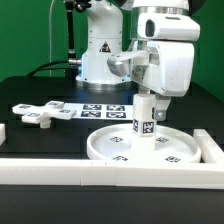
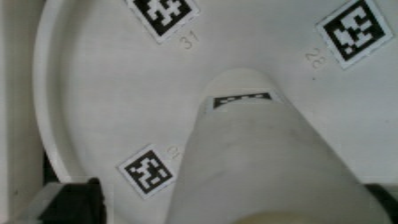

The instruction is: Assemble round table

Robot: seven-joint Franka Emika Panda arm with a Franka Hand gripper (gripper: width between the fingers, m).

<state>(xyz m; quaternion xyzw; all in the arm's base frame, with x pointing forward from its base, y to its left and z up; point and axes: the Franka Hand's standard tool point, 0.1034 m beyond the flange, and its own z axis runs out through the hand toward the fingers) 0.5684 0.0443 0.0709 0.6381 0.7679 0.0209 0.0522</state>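
The large rimmed disc top (image 1: 120, 150) lies flat on the table near the front. The short cylindrical leg (image 1: 143, 118) stands upright over its middle, with its lower end at the disc's surface. My gripper (image 1: 146, 98) is open around the leg's upper part. In the wrist view the leg (image 2: 267, 140) fills the middle and my dark fingers (image 2: 71, 203) show on either side of it. The disc top (image 2: 107, 90) with its markers lies behind. The flat cross-shaped base (image 1: 42, 113) lies apart, at the exterior view's left.
The marker board (image 1: 100, 110) lies behind the disc, in front of the robot's base (image 1: 100, 55). Long white border bars run along the front (image 1: 90, 171) and at the exterior view's right (image 1: 210, 150).
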